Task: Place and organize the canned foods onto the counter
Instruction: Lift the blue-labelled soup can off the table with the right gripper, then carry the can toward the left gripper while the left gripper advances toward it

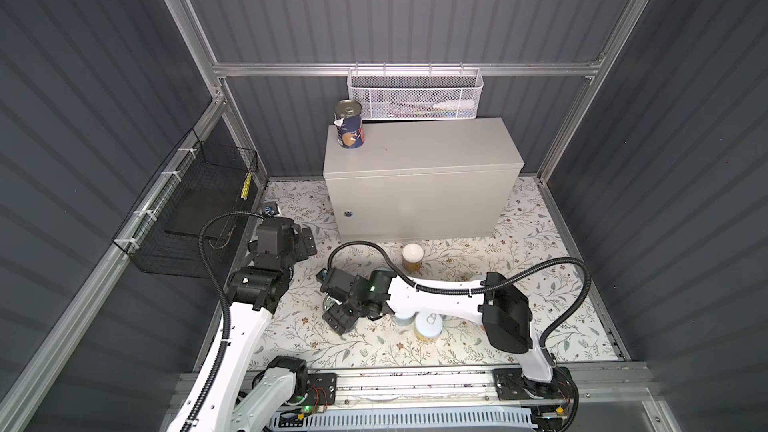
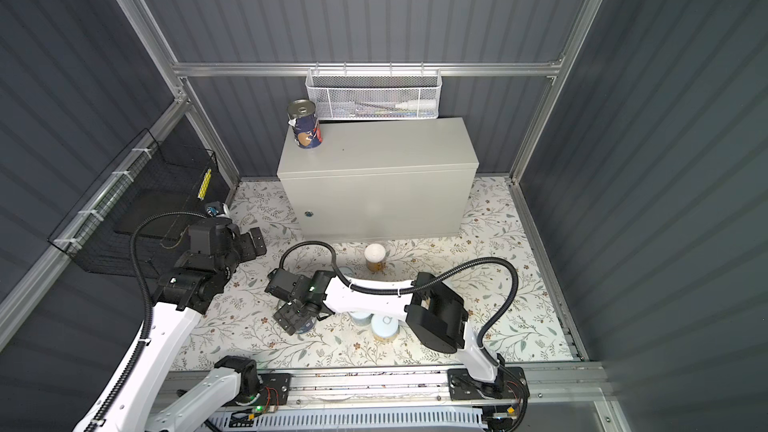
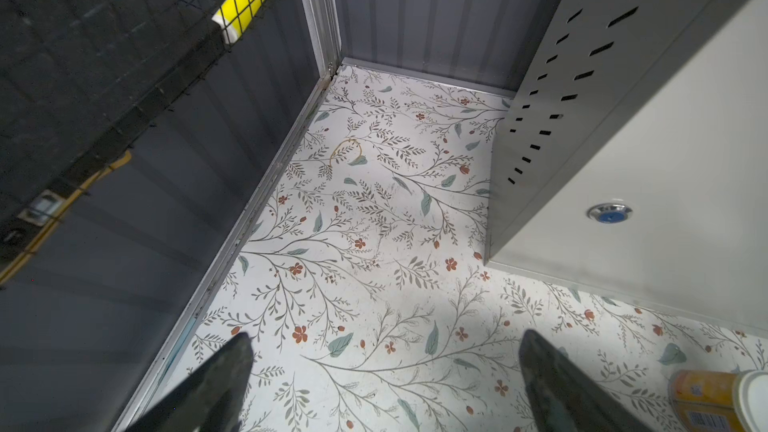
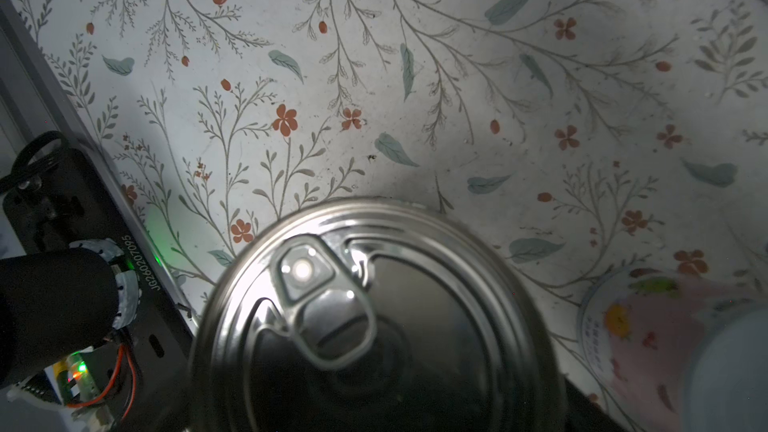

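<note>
At lower centre, the upright silver-lidded can (image 4: pixel 374 317) is found directly beneath the right gripper (image 1: pixel 338 317), whose closure cannot be told; the left gripper (image 3: pixel 386 338) is held spread, empty.

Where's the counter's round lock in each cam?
Top view: lock low left on the counter front.
Top view: same spot.
Left wrist: on the counter front, near its vented side.
Right wrist: not in it.
Shared landmark: floral mat, in all four views.

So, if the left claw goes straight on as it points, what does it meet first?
Probably the floral floor between side wall and counter; nothing stands before the left claw, though depth is unclear.
</note>
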`<state>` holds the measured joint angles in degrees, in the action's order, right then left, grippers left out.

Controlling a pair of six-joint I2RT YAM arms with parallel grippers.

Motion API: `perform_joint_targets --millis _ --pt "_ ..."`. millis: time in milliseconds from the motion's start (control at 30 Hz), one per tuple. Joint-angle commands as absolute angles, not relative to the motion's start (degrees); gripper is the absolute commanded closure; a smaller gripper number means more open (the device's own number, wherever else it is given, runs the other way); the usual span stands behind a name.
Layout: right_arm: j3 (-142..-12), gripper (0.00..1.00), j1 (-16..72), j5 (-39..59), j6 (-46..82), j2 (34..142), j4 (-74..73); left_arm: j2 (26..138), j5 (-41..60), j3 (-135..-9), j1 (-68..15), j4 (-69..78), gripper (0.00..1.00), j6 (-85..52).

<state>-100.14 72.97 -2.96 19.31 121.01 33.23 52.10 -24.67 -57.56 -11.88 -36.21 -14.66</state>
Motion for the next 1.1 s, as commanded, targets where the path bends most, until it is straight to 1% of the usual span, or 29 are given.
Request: perform_joint_targets --millis 0,333,567,733,1067 --pt "-98.15 0.3 71.65 -1.96 20.47 120.0 31.87 52.37 -25.03 -57.22 -11.43 -36.37 0.0 -14.97" --pt "-96.6 0.34 70.0 -2.27 20.5 118.06 31.3 52.47 -24.84 -56.96 -11.43 -36.21 0.0 -14.87" --pt "-92.52 0.34 68.67 -2.03 20.01 114.6 27.97 53.0 -24.49 -56.98 -11.43 -36.3 0.0 -14.79" --pt "-91.85 0.35 67.62 -1.53 19.51 113.23 27.43 53.17 -24.35 -56.99 -11.43 -36.12 0.0 -14.81" --pt "-90.52 0.35 65.05 1.72 19.69 109.33 25.72 53.69 -22.94 -57.31 -11.43 -35.61 0.0 -13.71"
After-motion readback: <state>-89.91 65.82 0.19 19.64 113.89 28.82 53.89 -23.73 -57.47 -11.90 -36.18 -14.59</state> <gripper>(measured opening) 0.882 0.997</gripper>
